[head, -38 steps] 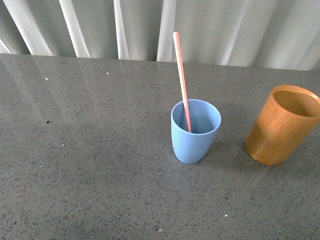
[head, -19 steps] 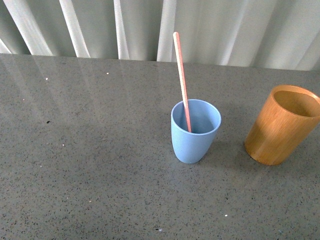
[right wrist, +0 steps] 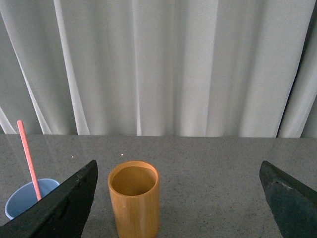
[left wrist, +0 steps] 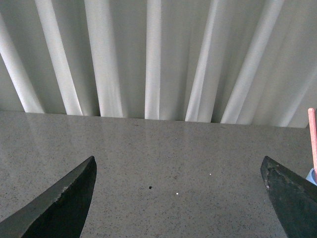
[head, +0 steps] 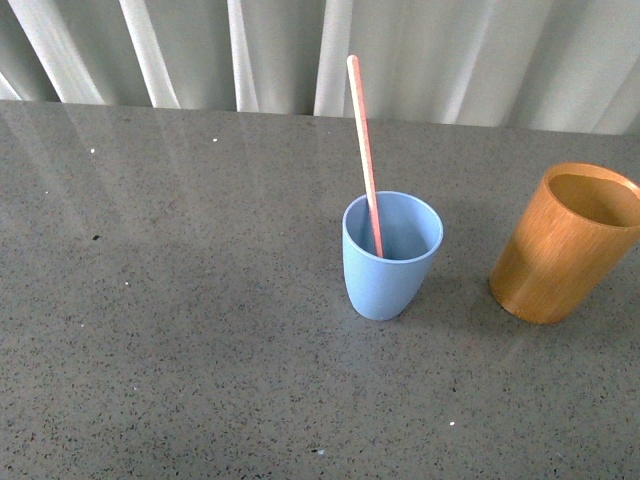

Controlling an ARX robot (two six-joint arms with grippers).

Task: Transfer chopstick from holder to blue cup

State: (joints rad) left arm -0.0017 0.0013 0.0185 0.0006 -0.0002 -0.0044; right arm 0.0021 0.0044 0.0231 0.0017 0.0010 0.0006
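Chopstick standing in the blue cup on the grey desk, both claws released.

The speckled grey desk runs back to a white curtain. The holder stands upright at the right, apart from the blue cup near the centre. The chopstick leans in the cup, its top tilted left and far. Left claw and right claw are both spread wide, holding nothing.

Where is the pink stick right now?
In the front view the chopstick stands inside the blue cup, leaning toward the curtain. The empty wooden holder stands to the cup's right.
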